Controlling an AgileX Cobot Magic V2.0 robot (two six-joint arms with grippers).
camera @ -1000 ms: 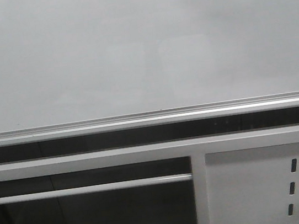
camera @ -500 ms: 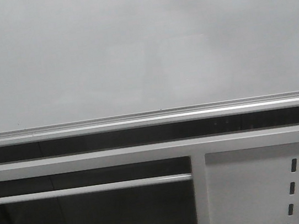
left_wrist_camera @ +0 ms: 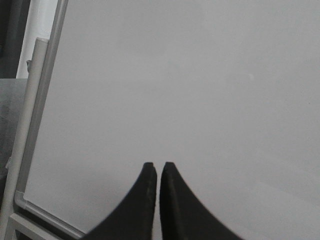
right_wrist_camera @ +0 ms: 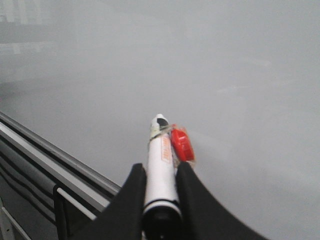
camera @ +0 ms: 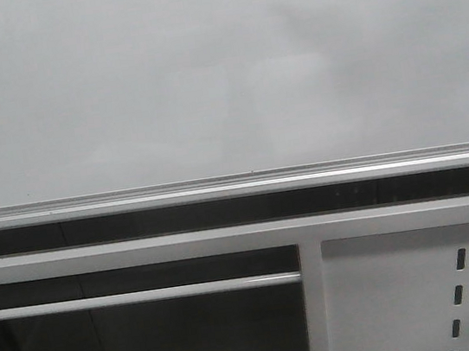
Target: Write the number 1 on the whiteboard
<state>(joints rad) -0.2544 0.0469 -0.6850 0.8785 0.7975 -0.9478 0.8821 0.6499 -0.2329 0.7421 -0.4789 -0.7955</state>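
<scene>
While the right hand (right_wrist_camera: 159, 172) grips a white marker (right_wrist_camera: 160, 162), tip pointing at the whiteboard (right_wrist_camera: 225, 75) above its rail (camera: 235, 181) | left hand (left_wrist_camera: 158, 167) pinched closed, empty, facing board | board bare.

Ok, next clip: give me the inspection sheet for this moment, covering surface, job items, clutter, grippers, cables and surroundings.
Surface: whiteboard fills every view; glossy, pale, with a silver edge rail along the bottom.
Job's things: no number 1 stroke seen anywhere on the board.
Marker: white marker with an orange label and a red piece strapped beside it; tip points at the board, contact cannot be told.
Clutter: nothing seen.
Grippers: left gripper jaws together, empty; right gripper jaws clamped on the marker.
Cables: nothing seen.
Surroundings: white perforated panel and a horizontal bar below the rail.
</scene>
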